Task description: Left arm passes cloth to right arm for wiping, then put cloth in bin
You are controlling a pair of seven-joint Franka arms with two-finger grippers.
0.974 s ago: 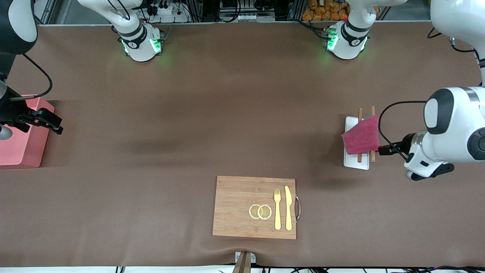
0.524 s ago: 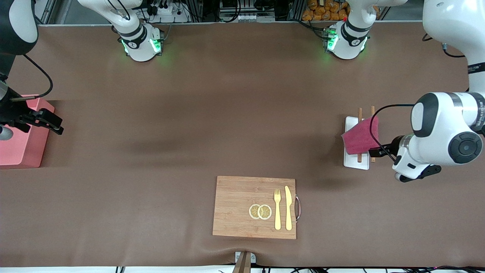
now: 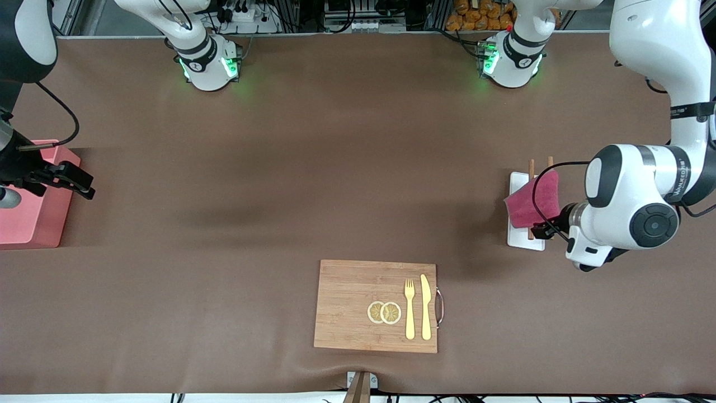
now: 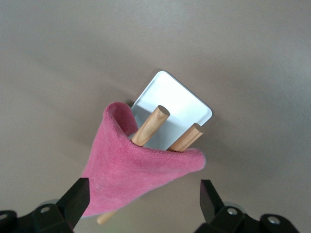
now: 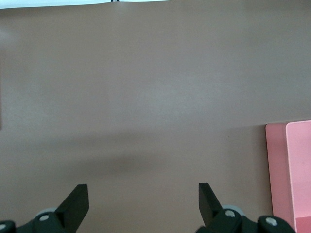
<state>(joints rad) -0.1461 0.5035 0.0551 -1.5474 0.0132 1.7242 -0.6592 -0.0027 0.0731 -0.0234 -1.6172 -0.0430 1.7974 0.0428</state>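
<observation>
Hanging over two rack sticks [image 4: 149, 126], the cloth [image 4: 136, 174] faces the left hand [image 4: 141, 201], fingers apart.

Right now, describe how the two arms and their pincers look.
Both are white jointed arms with black joint bands and black two-fingered pincers. The left arm has a white boxy wrist block and a looping black cable. The right arm trails a black cable too.
</observation>
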